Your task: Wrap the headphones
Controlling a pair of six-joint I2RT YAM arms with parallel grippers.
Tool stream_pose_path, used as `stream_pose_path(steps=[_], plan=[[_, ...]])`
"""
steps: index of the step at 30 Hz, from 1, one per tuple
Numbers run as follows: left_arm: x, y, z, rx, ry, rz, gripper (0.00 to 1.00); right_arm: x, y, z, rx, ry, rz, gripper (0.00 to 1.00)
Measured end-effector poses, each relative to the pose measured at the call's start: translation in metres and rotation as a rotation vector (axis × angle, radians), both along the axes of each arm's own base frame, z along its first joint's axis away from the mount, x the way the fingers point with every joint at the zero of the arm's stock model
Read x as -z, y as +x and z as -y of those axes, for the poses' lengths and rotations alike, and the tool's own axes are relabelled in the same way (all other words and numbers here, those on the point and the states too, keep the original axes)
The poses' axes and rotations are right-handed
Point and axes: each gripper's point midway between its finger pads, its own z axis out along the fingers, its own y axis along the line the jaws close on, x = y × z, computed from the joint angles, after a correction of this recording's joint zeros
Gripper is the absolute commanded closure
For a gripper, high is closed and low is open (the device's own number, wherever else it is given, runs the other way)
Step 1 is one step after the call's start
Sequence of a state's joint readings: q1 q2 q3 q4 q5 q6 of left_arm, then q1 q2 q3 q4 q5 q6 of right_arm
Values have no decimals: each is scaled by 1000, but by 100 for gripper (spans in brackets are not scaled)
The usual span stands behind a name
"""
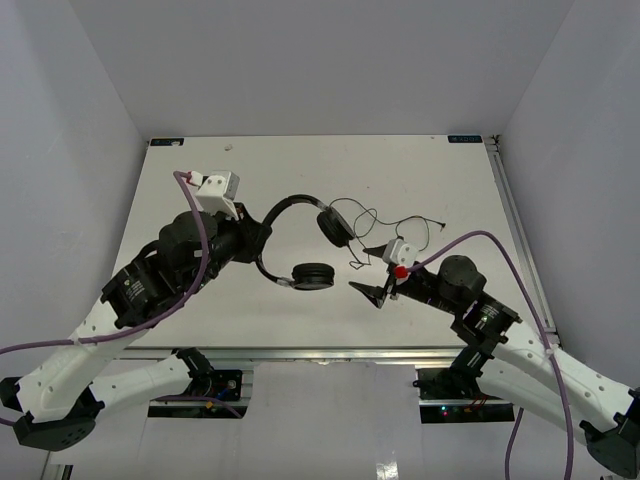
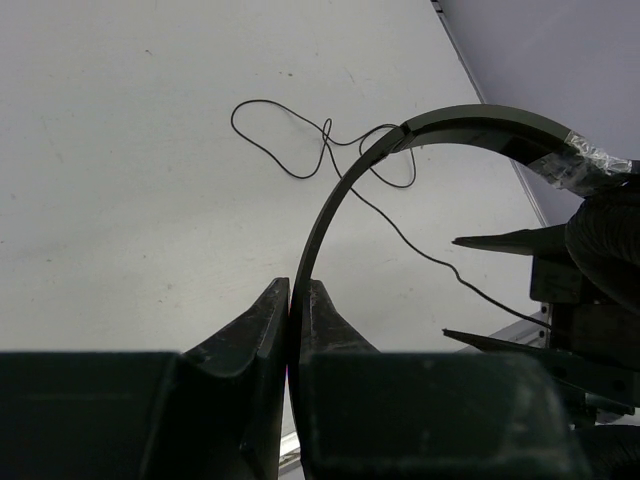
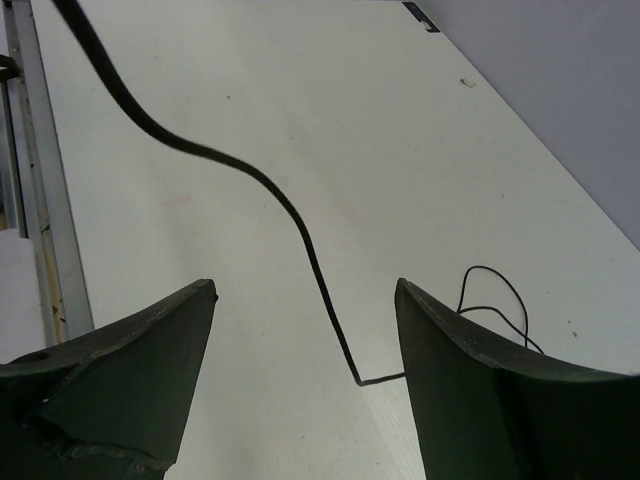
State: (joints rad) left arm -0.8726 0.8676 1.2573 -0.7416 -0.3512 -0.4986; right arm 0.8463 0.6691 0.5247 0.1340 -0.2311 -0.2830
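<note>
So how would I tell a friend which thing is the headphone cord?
Look at the white table, where black headphones sit near the middle, headband pinched in the left gripper. From them a thin dark cord loops across the table and passes between the open fingers of the right gripper. Unlike the thick purple cables on the arms, it is very thin, black and loose.

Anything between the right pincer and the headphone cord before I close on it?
Nothing visible does. In the right wrist view the cord runs between the fingers of the open right pincer. The left pincer is shut on the headband.
</note>
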Motion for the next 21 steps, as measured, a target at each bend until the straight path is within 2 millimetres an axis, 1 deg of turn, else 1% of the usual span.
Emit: stream_pose_path(steps=[3, 7, 10, 11, 12, 18, 21], plan=[[-5, -3, -1, 11, -18, 9, 100, 9, 5, -4, 3, -29, -6, 22], [-9, -8, 1, 38, -42, 12, 100, 10, 12, -9, 6, -35, 16, 23], [-12, -13, 3, 62, -60, 14, 100, 11, 15, -12, 7, -36, 24, 30], [-14, -14, 4, 71, -69, 16, 100, 11, 16, -13, 5, -29, 28, 35], [-16, -16, 5, 81, -79, 17, 100, 11, 16, -14, 3, -20, 35, 37], [-30, -29, 12, 151, -156, 37, 100, 26, 12, -20, -31, 4, 25, 51], [-31, -37, 16, 195, -196, 41, 100, 29, 8, -24, -57, 30, 25, 63]])
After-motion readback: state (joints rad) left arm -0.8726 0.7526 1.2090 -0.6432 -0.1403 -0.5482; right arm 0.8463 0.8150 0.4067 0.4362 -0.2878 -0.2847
